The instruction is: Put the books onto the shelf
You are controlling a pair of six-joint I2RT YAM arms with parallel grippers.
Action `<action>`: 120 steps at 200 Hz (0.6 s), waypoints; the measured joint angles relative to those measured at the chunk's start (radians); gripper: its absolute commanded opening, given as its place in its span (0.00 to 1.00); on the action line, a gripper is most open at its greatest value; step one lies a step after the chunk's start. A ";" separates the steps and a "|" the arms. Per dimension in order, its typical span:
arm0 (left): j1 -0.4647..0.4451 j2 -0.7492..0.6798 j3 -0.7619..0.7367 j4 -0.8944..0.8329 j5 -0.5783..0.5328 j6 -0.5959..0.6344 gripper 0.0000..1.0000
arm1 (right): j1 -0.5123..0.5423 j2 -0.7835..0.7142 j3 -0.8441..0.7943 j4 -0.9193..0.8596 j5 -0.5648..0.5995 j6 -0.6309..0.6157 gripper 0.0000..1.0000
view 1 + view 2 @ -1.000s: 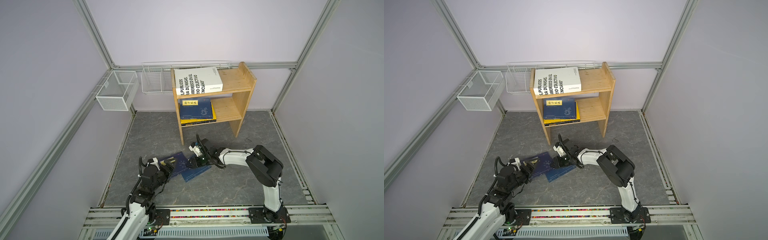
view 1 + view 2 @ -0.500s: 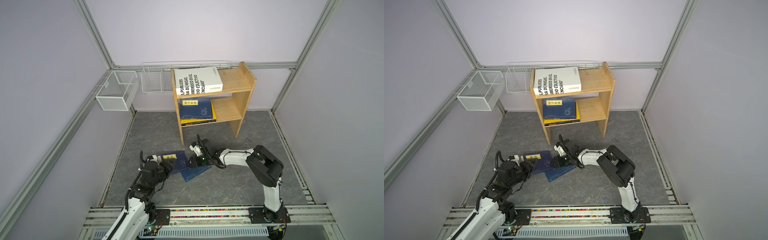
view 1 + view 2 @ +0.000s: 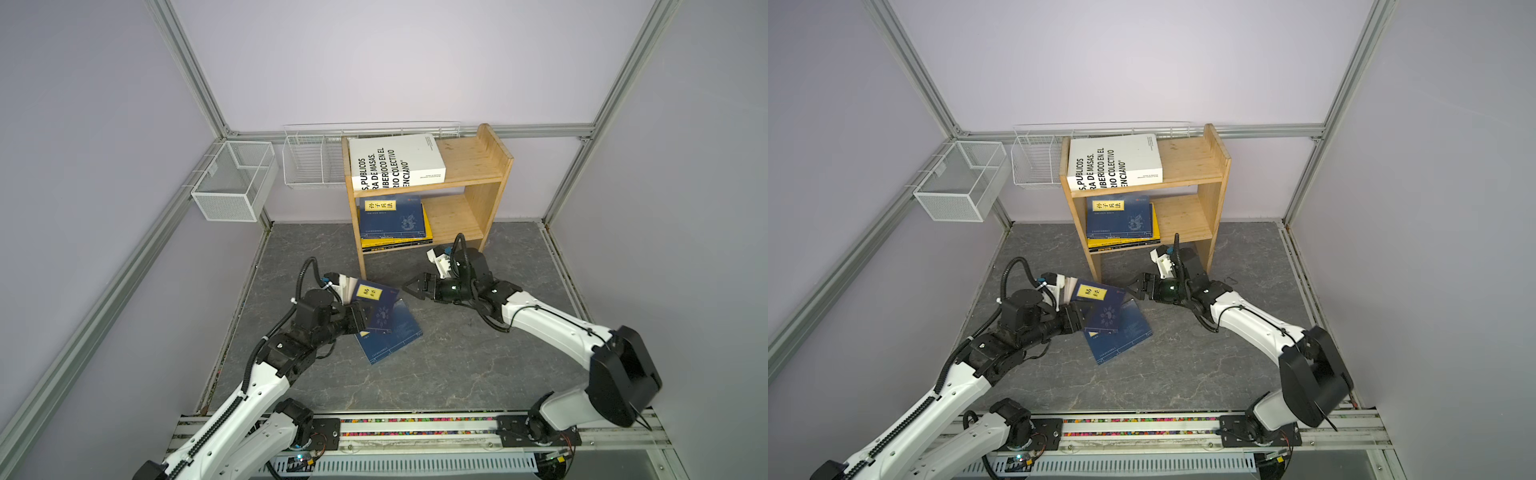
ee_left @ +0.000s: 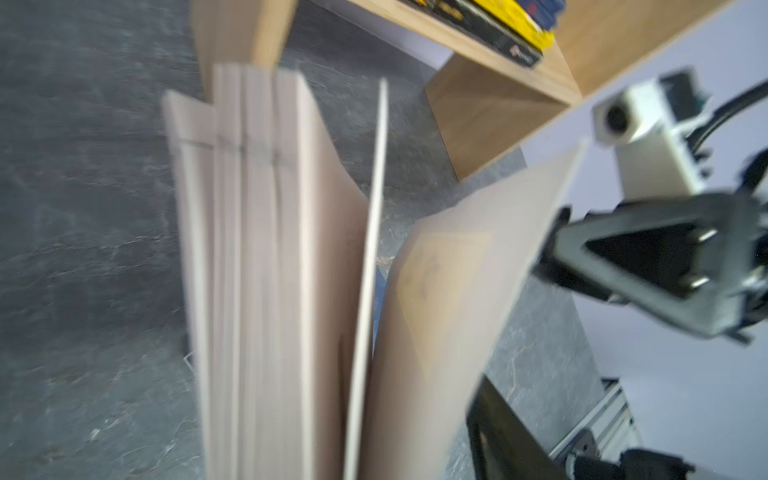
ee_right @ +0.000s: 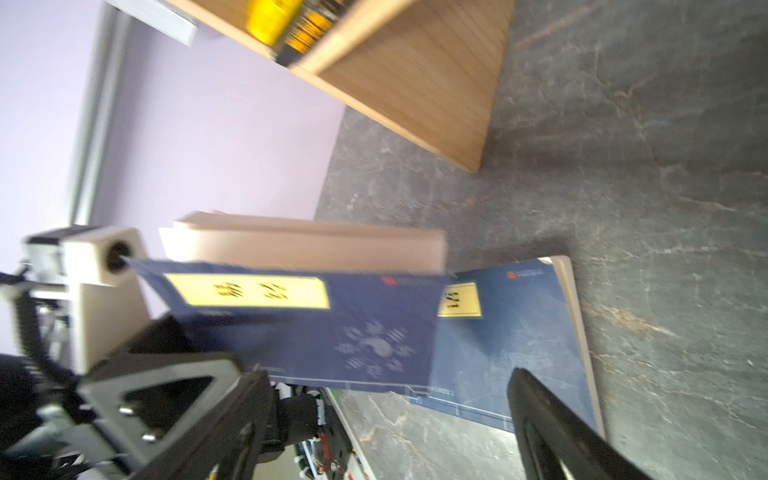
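Left fingers (image 3: 358, 319) pinched the raised navy book (image 3: 376, 305) above the flat navy book (image 3: 395, 338); right fingers (image 3: 419, 283) spread, empty, at its 2 o'clock.

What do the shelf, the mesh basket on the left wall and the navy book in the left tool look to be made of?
Shelf: light unpainted wood, likely pine, matte; grain lines and plank seams show.
Mesh basket: apparently white-coated metal wire; fine see-through grid.
Held navy book: paper pages with cream edges, under a thin matte card cover that bends.
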 measured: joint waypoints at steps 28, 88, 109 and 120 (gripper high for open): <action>-0.161 0.047 0.023 -0.012 -0.115 0.110 0.00 | -0.043 -0.057 -0.008 -0.013 -0.086 0.062 0.98; -0.351 0.109 0.024 0.082 -0.385 0.327 0.00 | -0.120 -0.130 -0.064 -0.167 -0.245 0.189 1.00; -0.409 0.177 0.024 0.143 -0.486 0.401 0.00 | -0.122 -0.163 -0.064 -0.226 -0.285 0.209 0.99; -0.437 0.204 0.023 0.178 -0.534 0.435 0.00 | -0.132 -0.170 -0.064 -0.246 -0.307 0.219 0.99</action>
